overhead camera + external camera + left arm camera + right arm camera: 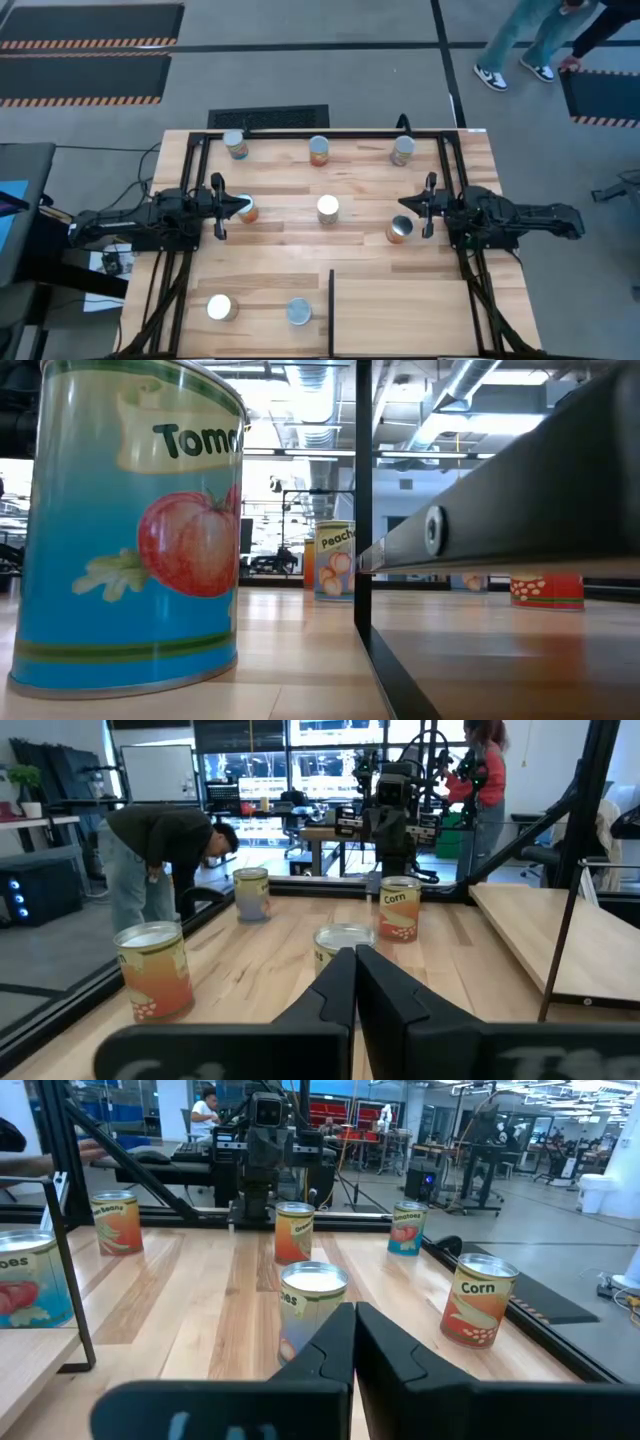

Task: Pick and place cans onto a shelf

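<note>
Several cans stand upright on the wood table. Three cans stand along the far edge [319, 150], two across the middle [328, 208], one at the right [400, 230] and two near the front left [220, 307]. The shelf [400, 310] is the front right section, beside the thin black divider bar [331, 310]. My left gripper [226, 207] is shut, and in the high view its tips line up with the left side of the orange-labelled can [246, 209]. My own fingers [340, 990] hide that can in the left wrist view. My right gripper [426, 205] is shut and empty, just beyond the can at the right. The orange-labelled can [294, 1230] stands upright on the table. I cannot tell whether the left gripper's shut tips touch it or are clear of it.
Black frame tubing [190, 200] runs along the table's sides. The big tomato can [130, 530] and the black post [362, 490] fill the low view. A person bends over beyond the table [160, 850]. Bare wood lies between the middle cans and the front ones [280, 260].
</note>
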Controlling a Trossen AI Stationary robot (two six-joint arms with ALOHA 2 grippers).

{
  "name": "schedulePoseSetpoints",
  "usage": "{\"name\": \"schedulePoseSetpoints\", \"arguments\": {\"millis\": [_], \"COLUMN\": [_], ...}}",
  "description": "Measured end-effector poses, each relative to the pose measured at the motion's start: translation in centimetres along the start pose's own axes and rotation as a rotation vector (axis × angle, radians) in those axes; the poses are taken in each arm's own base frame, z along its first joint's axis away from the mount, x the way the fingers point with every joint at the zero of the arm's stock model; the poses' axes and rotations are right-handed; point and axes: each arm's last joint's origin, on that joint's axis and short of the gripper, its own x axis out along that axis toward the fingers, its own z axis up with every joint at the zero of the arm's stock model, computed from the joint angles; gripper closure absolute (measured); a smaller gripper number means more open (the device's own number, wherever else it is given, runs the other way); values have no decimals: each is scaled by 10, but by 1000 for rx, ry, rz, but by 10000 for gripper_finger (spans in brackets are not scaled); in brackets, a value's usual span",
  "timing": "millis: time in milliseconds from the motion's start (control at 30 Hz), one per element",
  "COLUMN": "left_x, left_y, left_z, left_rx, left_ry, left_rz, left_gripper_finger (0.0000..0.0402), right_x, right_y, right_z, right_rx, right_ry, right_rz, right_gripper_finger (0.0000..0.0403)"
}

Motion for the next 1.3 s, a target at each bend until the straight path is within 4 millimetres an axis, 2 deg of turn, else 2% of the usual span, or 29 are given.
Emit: {"name": "schedulePoseSetpoints", "arguments": {"millis": [1300], "left_x": [0], "left_y": [0], "left_z": [2], "left_rx": [18], "left_ry": [-17], "left_rz": [9], "left_gripper_finger": [401], "right_x": [0], "right_y": [0], "right_z": [0], "right_rx": [0], "right_ry": [0], "right_rz": [0], "right_gripper_finger": [369]}}
